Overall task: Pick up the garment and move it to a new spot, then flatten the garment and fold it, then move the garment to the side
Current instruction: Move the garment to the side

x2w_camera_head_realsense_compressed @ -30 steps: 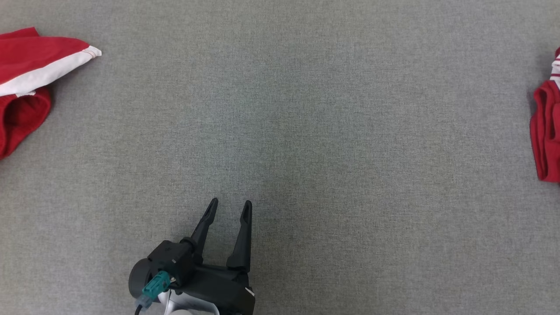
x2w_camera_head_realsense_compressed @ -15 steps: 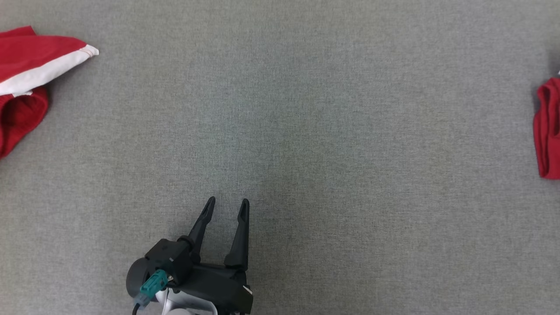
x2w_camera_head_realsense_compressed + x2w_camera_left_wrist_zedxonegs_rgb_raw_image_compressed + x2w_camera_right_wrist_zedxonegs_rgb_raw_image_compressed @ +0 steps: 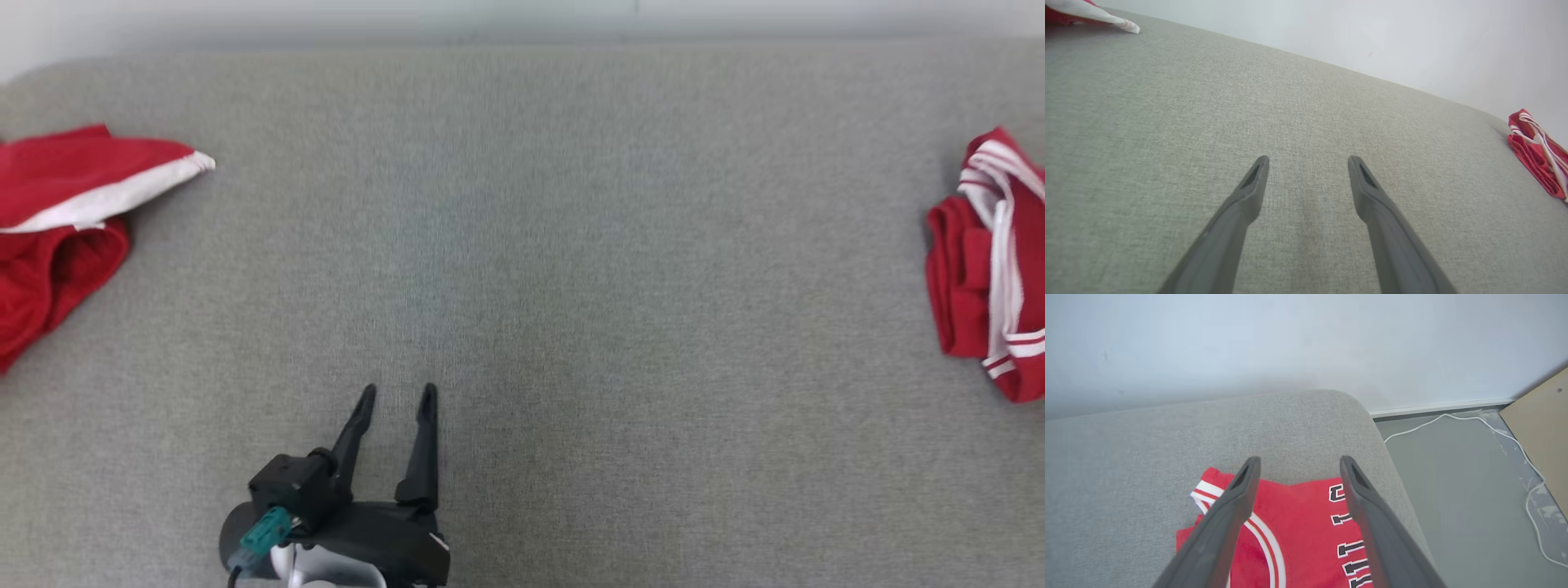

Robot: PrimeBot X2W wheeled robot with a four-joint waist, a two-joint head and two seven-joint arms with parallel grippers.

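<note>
1. Garment [image 3: 953, 269] first: it's the red jersey with white trim, folded into a compact stack at the far right end of the grey cushion [image 3: 522, 245]. It sits close to the rounded corner, with the floor [image 3: 1453, 482] dropping away just past it.
2. Right gripper [image 3: 1299, 460] hangs over it with its fingers spread and nothing between them, so it's let go. The jersey lies on the cushion underneath. I can't tell whether the fingertips touch the cloth.
3. Left gripper [image 3: 397, 390] is spread wide too and empty. It's low over bare cushion near the front, well apart from any clothing.
4. My read is that this is the tail end of the "move it to the side" step. To do it well, I'd lift the right arm straight up off the stack before swinging it back. That way a fingertip doesn't hook the striped trim and drag the fold open. I also wouldn't nudge the stack any further right, since that corner is near and it could slide off.
5. Head count: two red pieces of clothing, the folded one at right plus a looser red garment [image 3: 57, 237] at the far left, partly out of frame. Two grippers, one cushion, and one white cable [image 3: 1445, 415] on the floor.
</note>
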